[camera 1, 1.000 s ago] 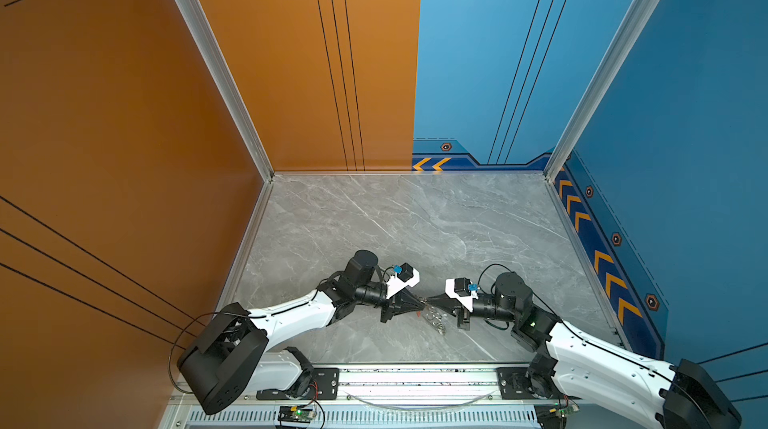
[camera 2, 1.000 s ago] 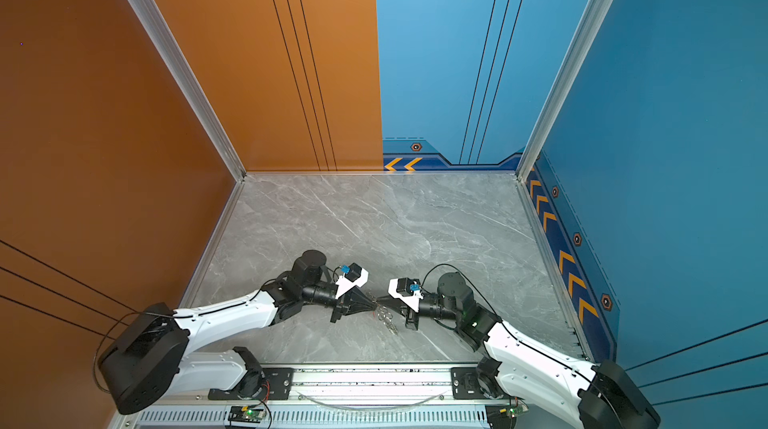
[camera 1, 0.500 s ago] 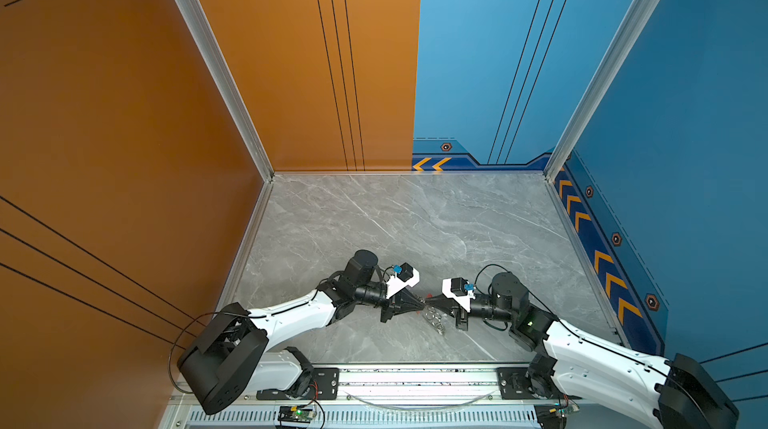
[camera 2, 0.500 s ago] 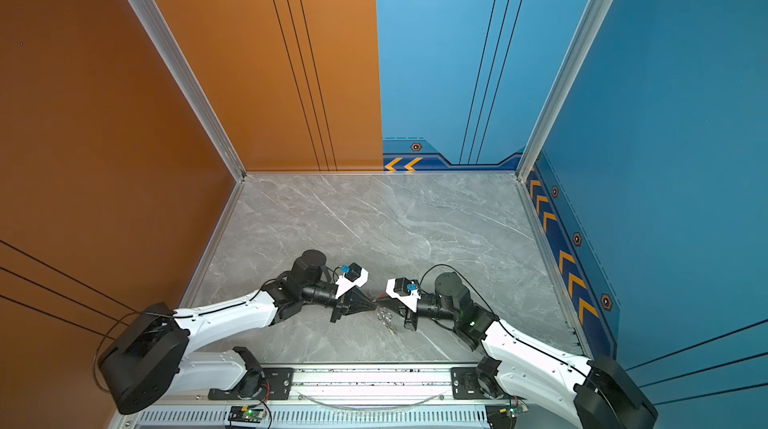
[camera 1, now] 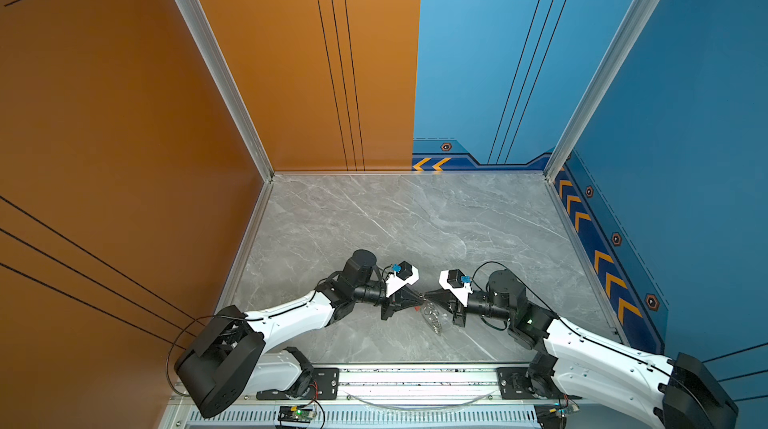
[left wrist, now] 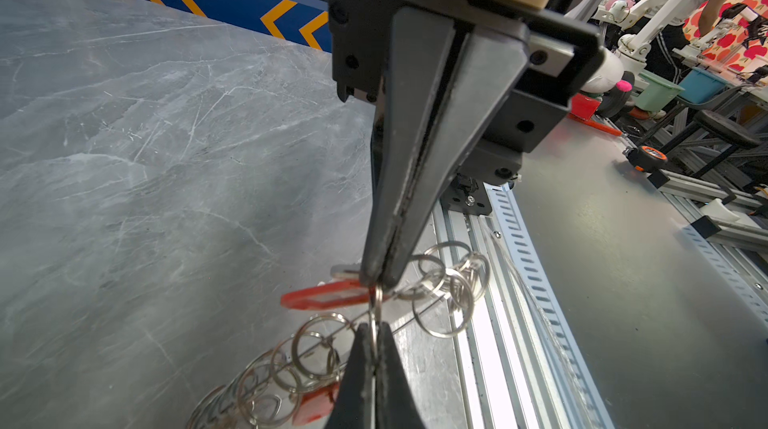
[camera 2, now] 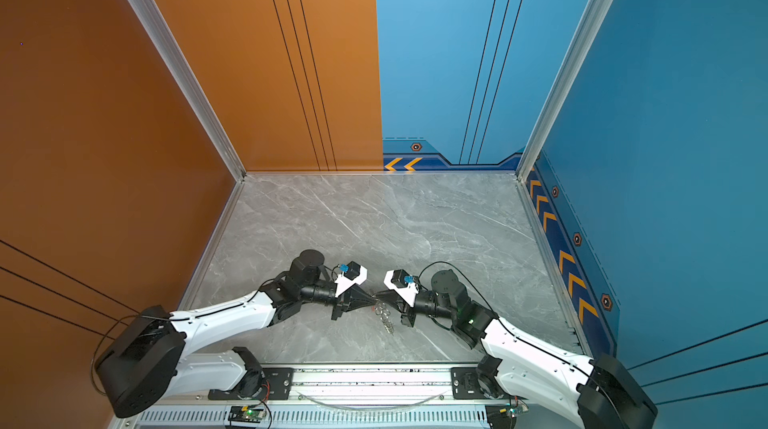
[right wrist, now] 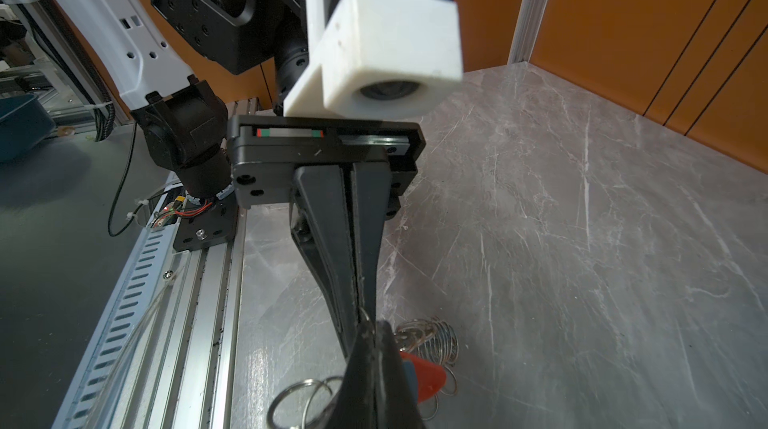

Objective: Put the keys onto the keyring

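Above the grey marble table (camera 1: 374,219), near its front edge, my left gripper (camera 1: 419,300) and right gripper (camera 1: 429,296) meet tip to tip. In the left wrist view the left gripper (left wrist: 374,329) is shut on one silver split ring (left wrist: 376,305) of the keyring (left wrist: 307,354), a chain of rings sagging to the table. The right gripper (left wrist: 377,279) pinches the same ring from the opposite side. One key's orange-red tag (left wrist: 322,297) hangs at that ring, and another tag (left wrist: 311,406) sits lower among the rings. In the right wrist view the right gripper (right wrist: 371,325) is shut, with a tag (right wrist: 430,381) beside it.
The aluminium rail (camera 1: 415,381) with both arm bases runs along the front edge. Orange walls (camera 1: 166,156) and blue walls (camera 1: 685,156) enclose the table on three sides. Behind the grippers the marble is bare.
The right arm has edged slightly to the left. Both grippers stay shut, tip to tip, on the ring.
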You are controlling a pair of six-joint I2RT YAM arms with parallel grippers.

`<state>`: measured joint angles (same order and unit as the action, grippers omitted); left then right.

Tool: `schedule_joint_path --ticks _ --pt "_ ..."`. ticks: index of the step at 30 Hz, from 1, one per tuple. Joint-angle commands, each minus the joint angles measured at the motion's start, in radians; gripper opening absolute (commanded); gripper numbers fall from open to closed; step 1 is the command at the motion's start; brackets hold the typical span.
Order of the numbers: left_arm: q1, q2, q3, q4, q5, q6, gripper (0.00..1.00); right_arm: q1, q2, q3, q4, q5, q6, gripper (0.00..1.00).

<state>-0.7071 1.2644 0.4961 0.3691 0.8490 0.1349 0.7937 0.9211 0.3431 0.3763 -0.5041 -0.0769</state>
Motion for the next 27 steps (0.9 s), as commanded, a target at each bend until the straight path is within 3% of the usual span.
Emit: schedule_joint_path --ticks 1,16,23,27 --pt "-0.024 -0.025 -0.015 0.005 0.031 0.041 0.0 -0.001 0.006 0.029 -0.084 0.131 0.036 0.0" --pt "-0.025 -0.057 -0.034 0.025 -0.014 0.052 0.0 0.008 0.06 0.089 -0.185 0.303 0.109 0.0" --pt "-0.023 -0.072 -0.049 0.053 -0.042 0.041 0.0 0.041 0.061 0.109 -0.262 0.395 0.084 0.0" --pt "-0.022 -0.066 -0.047 0.053 -0.051 0.037 0.0 0.044 0.039 0.093 -0.227 0.363 0.094 0.0"
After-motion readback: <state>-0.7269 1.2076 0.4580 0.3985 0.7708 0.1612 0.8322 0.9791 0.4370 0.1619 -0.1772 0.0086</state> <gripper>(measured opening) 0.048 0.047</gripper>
